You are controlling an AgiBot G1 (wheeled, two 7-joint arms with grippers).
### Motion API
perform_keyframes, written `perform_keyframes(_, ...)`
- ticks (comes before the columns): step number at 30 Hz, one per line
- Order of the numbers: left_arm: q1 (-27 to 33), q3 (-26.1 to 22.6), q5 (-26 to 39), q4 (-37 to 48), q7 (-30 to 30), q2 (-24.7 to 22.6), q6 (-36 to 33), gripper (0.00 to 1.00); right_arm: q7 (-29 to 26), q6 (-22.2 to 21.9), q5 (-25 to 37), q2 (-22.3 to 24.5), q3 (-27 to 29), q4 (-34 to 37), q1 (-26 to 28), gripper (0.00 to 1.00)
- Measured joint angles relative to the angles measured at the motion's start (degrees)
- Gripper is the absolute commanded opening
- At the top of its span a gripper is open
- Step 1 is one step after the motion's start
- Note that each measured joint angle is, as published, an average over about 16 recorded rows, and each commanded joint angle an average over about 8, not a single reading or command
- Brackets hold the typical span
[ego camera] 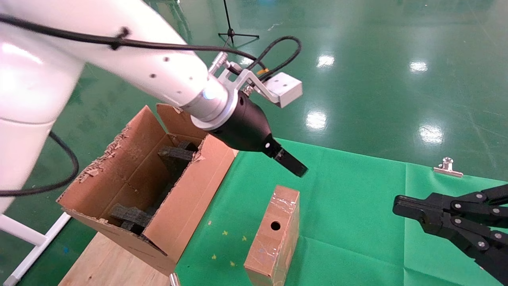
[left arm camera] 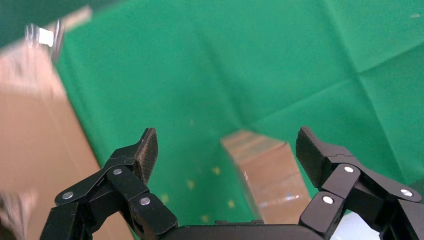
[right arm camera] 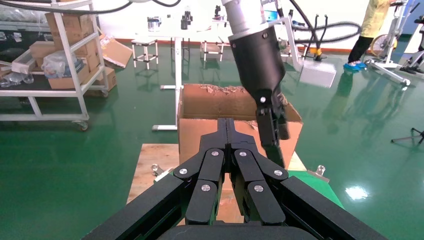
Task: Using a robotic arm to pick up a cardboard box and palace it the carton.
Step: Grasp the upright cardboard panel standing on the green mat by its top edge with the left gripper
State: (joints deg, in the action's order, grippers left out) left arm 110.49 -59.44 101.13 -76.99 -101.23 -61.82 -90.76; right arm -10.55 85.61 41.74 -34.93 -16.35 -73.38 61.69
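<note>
My left gripper [ego camera: 291, 163] hangs open above the cardboard box's [ego camera: 274, 234] far end; its long axis runs toward me. My right gripper [ego camera: 401, 206] waits closed, farther away.

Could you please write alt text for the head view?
The white glossy left arm's black end effector hovers above a small taped brown cardboard box on green cloth. A large torn brown carton holding black foam sits beside it.
</note>
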Motion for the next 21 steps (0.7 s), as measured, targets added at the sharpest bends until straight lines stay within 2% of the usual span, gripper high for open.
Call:
perform_keyframes(4,3.0,-6.2,-2.8,-0.2,-8.5,-1.5,0.1,1.0,0.0,0.0,0.0,0.0,0.0,0.0,0.0,0.0)
perform_keyframes(8,5.1,-11.2,-6.5,-0.4,-13.9,-2.6,0.6,1.0,0.0,0.0,0.0,0.0,0.0,0.0,0.0,0.0)
perform_keyframes(13,6.0,-15.5,-9.3,-0.5,-17.0,-3.6,1.7,1.0,0.0,0.0,0.0,0.0,0.0,0.0,0.0,0.0)
perform_keyframes(21,4.9,-20.2,-9.5,-0.6,-19.1,-4.4,3.3,1.0,0.0,0.0,-0.1,0.0,-0.1,0.0,0.0,0.0)
